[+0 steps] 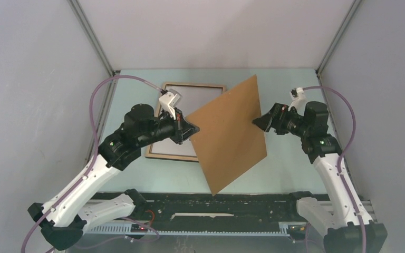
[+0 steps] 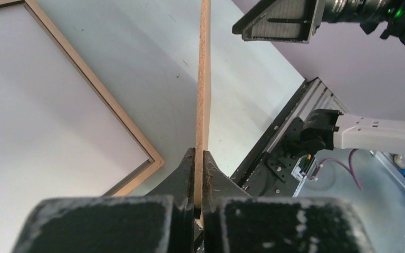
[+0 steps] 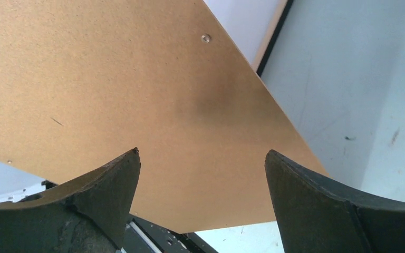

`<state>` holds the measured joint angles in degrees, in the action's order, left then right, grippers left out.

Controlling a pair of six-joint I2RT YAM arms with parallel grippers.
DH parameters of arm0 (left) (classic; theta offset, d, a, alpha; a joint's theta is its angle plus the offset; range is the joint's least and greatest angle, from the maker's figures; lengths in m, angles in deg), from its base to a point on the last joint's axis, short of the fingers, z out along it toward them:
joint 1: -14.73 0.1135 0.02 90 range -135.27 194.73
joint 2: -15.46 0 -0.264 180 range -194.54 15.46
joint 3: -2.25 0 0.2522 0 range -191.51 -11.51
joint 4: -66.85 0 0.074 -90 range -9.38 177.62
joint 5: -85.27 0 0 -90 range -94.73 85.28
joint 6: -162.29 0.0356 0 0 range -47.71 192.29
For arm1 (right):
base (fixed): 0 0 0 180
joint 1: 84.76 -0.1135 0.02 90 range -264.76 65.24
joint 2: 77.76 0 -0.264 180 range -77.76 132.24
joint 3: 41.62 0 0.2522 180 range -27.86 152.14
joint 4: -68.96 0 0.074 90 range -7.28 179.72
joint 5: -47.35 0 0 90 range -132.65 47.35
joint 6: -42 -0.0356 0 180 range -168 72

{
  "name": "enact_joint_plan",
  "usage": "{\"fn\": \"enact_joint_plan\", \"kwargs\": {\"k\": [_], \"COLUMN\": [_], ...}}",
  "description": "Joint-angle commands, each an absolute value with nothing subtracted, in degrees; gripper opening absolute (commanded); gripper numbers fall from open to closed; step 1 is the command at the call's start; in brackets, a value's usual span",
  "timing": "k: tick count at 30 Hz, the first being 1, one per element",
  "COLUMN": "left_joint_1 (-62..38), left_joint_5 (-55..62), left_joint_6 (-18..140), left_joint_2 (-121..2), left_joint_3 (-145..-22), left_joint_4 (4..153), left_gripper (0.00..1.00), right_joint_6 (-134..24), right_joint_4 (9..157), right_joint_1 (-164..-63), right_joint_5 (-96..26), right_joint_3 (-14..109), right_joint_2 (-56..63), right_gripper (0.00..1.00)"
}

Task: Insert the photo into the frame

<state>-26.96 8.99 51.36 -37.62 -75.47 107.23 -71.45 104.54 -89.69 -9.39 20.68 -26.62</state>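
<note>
My left gripper (image 1: 192, 128) (image 2: 199, 153) is shut on the left edge of a plain brown backing board (image 1: 232, 132) (image 2: 204, 79) (image 3: 137, 79). It holds the board up off the table, tilted. Behind and under the board, the frame (image 1: 169, 156) (image 2: 100, 88) (image 3: 271, 34) lies flat with its light wood rim up and a pale inside. My right gripper (image 1: 257, 121) (image 2: 279, 21) (image 3: 202, 153) stands open at the board's right edge, with the board just beyond its fingertips and nothing gripped. The photo is out of view.
The table top (image 1: 295, 174) is pale teal. A black rail (image 1: 216, 203) runs along its near edge between the arm bases. Grey enclosure walls (image 1: 31, 79) close in the left, right and back sides. Purple cables loop over both arms.
</note>
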Motion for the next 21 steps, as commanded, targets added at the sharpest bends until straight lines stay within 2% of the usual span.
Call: {"fn": "enact_joint_plan", "kwargs": {"k": [1,7,10,13,18,21], "left_joint_1": [-26.25,-25.16,-25.06,-25.04,-25.69,-26.28], "left_joint_5": [9.24,8.41,5.55,-1.17,-2.11,-4.47], "left_joint_6": [55.66,55.01,52.28,43.78,33.54,29.71], "left_joint_2": [-36.84,-40.16,-40.67,-40.56,-43.53,-44.56], "left_joint_3": [-80.01,-84.25,-85.48,-84.79,-82.16,-81.34], "left_joint_4": [108.64,112.11,111.71,108.14,98.31,93.63], "left_gripper": [0.0,0.0,0.0,0.0,0.0,0.0], "right_joint_6": [-67.92,-67.86,-66.66,-69.51,-69.1,-70.97], "right_joint_4": [97.08,92.9,95.82,105.0,117.57,123.8], "right_joint_1": [-90.39,-90.43,-92.77,-95.11,-106.92,-116.32], "right_joint_5": [-2.87,-3.53,-12.95,-25.82,-44.51,-46.37], "right_joint_3": [22.49,21.54,21.78,23.36,25.01,26.8], "right_joint_2": [-21.84,-17.15,-19.12,-21.23,-30.73,-34.09], "right_gripper": [0.95,0.95,0.96,0.96,0.98,0.96]}}
